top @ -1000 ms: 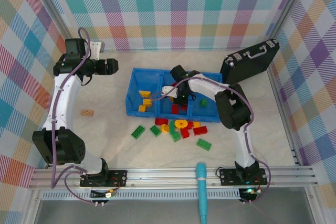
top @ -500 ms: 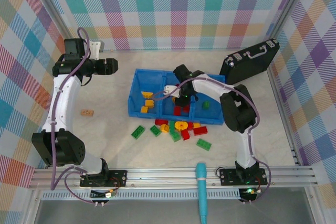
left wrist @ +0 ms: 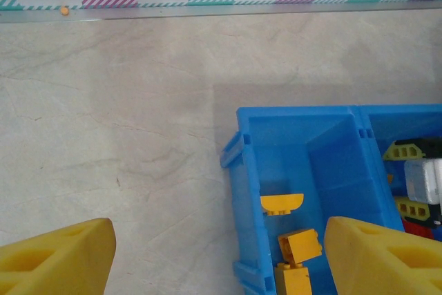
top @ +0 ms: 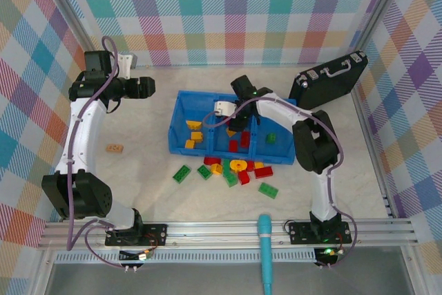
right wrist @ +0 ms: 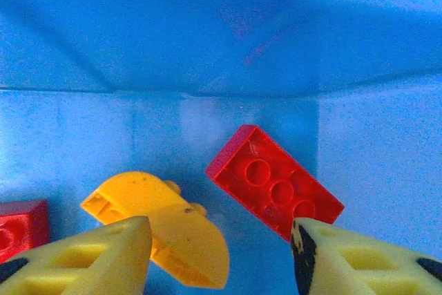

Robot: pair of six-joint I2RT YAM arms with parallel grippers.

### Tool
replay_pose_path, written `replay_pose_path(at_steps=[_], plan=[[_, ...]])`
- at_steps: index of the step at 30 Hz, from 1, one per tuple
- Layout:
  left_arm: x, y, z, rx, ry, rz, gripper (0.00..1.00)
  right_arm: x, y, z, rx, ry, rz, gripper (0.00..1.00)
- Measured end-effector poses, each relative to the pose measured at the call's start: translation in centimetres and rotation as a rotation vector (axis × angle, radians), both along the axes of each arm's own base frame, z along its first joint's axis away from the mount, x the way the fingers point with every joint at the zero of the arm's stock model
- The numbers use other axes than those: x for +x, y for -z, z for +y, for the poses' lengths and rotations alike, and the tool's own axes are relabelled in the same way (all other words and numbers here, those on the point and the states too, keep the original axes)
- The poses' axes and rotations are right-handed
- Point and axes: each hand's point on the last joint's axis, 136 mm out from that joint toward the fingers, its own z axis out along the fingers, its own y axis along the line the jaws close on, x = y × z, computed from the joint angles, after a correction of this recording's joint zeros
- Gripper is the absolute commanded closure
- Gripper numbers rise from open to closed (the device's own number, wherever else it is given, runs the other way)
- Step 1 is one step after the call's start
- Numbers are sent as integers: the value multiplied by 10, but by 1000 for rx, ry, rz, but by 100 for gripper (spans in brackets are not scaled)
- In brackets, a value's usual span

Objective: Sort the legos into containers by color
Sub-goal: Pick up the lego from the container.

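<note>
Legos (top: 238,165): small studded bricks. I judge them light, rigid and smooth-walled, so apt to slip or skitter if pinched off-centre. I would take one across its two long side walls, with the fingers clear of the studs.

The loose ones, red, yellow-orange and green, lie clustered on the surface (top: 138,191), just on the near side of the blue bin (top: 181,101). The bin sits mid-surface, toward the far edge. The sorted ones lie in its compartments: yellow-orange toward the left edge, red in the middle, green toward the right edge.

In my right wrist view a red brick (right wrist: 274,183) lies flat on the bin floor, studs down. Its long axis runs oblique to the bin walls, from upper left to lower right of that view. Just beside it lies a yellow-orange rounded piece (right wrist: 166,229), tilted. I cannot tell which compartment these two occupy.

My right hand (right wrist: 219,236) hangs over them with its fingers apart, gripping nothing. My left hand (left wrist: 217,236) is spread wide and empty above bare surface, off the bin's left end toward the far-left corner.
</note>
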Motion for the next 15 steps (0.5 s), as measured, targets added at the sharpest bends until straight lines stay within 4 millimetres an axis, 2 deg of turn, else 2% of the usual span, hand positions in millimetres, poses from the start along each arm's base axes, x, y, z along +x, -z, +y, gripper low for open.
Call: replay_pose_path(at_steps=[6,15], plan=[[-1,1,0,3,2,5,21,2,3,2,-11,-43,3,39],[1,4,0,7,7,13,21,-17,16,-10,-74,-75,78,37]])
